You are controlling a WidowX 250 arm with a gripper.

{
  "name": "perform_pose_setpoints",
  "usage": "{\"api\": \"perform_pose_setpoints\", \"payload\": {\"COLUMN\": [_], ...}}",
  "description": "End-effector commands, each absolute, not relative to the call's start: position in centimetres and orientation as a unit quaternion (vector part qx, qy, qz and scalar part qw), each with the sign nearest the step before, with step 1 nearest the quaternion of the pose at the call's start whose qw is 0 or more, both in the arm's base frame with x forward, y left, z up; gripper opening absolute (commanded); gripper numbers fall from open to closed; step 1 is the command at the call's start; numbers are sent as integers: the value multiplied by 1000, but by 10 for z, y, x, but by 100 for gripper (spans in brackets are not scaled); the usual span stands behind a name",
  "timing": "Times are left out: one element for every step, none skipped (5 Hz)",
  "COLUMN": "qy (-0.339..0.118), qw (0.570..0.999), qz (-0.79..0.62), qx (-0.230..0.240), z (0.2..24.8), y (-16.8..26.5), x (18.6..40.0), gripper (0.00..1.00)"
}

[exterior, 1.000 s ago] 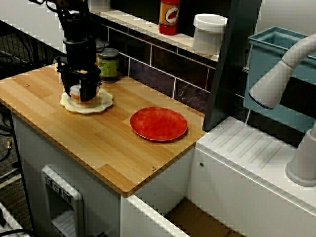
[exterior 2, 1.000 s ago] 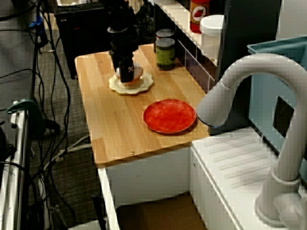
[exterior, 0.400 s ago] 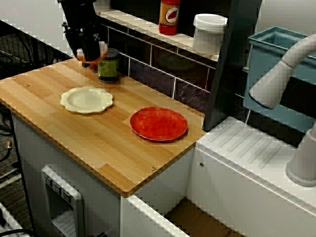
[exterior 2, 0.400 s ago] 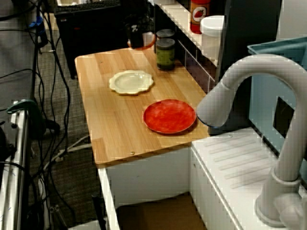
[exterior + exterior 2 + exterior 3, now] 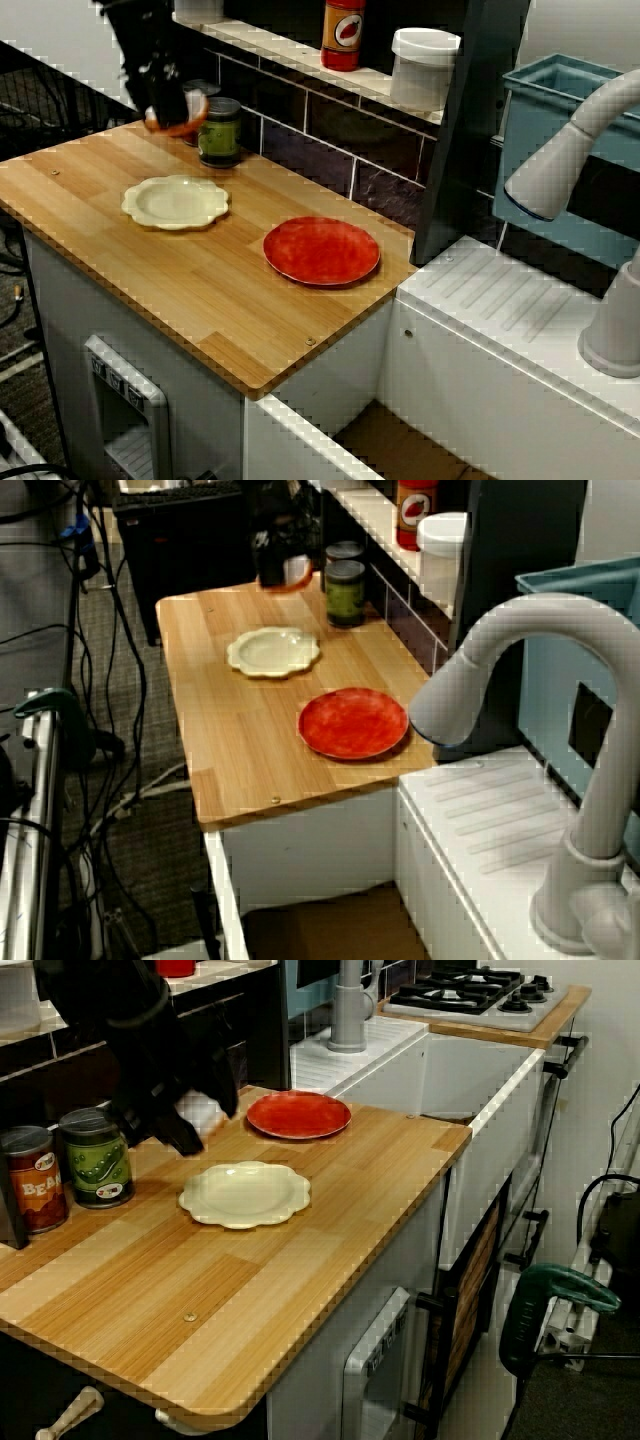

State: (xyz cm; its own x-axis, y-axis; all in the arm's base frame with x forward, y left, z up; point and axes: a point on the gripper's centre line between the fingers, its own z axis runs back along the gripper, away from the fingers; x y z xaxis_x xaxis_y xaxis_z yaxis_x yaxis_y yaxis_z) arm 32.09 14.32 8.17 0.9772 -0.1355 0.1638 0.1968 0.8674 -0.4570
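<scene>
– Orange and white, that thing in the claw [image 5: 166,103]. What is it?

– I cannot tell. It is small and round, and the picture is blurry. I call it the orange thing [image 5: 186,117].

– Does the claw have hold of it?

– Yes. The fingers are closed in on it from both sides. The orange thing hangs in the air and touches no plate.

– Where is that?

– Up over the back of the counter [image 5: 200,290], near the wall. The green can [image 5: 219,131] stands just beside it. I cannot tell if they touch.

– Does the orange thing have a long side?

– No, it looks round all the way. Its rim tips a little.

– What is under it?

– Wood. The cream plate [image 5: 175,201] lies lower down and more to the front edge. Nothing is on it. The red plate [image 5: 321,250] lies further along, toward the sink side, apart from the cream one.

– Is there only one arm?

– Yes, one dark arm.

– What else is there?

– A red can [image 5: 30,1178] next to the green can, seen from the side. A shelf [image 5: 300,55] on the wall with a red bottle [image 5: 343,33] and a white tub [image 5: 424,67]. A big grey tap [image 5: 570,150] by the sink, and a stove [image 5: 480,990] far behind.
</scene>
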Motion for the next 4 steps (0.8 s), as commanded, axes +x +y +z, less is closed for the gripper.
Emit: {"api": "perform_pose_setpoints", "payload": {"qy": [-100, -104, -108, -110], "qw": [969, 973, 978, 980], "qz": [-107, -106, -112, -125], "qx": [-198, -175, -139, -107], "z": [117, 118, 115, 108], "y": [148, 141, 126, 106], "x": [329, 329, 329, 329], "gripper": [0, 0, 0, 0]}}
